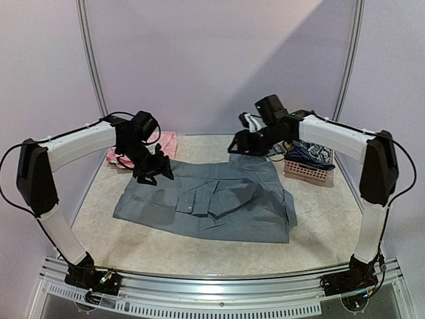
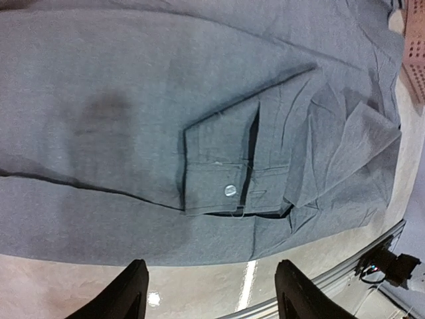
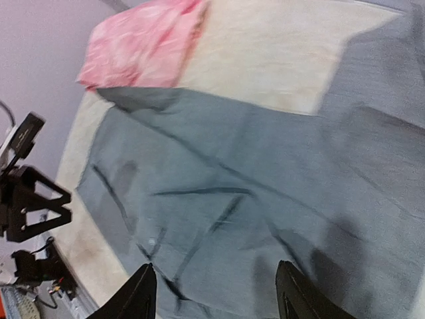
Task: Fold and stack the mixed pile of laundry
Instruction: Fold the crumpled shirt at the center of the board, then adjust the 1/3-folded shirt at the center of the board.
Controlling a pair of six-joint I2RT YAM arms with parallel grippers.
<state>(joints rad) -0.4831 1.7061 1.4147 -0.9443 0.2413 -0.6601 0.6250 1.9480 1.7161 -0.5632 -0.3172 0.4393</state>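
Far left, at the back of the bench [image 1: 319,226], we see a pink piece [image 1: 166,143] lying compact. It's prob. one item folded & set aside, tho we can't confirm. Just in front of it the left fingers [image 2: 129,292] hang over the grey shirt [image 1: 153,203], spread apart w/ nothing between them, so released.

Centre: the shirt lies flat on the bench. One sleeve [image 2: 226,153] is turned in across the body w/ its cuff button [image 2: 230,191] showing. The right side looks doubled in too, w/ some rumples. We judge this fold still at an early stage: one sleeve in, the other still out toward the back, body not yet folded over into a packet.

Right of centre, the right fingers [image 3: 136,292] hover above the shirt's far part, also apart & holding nothing.

Far right, the pink basket [image 1: 312,174] holds dark pieces [image 1: 309,153], bunched & unfolded; how many, we can't tell.

Left to do, in our view: finish the shirt, stack it, then take the rest out of the basket & fold + stack each. Overall we put it at early-to-mid stage.
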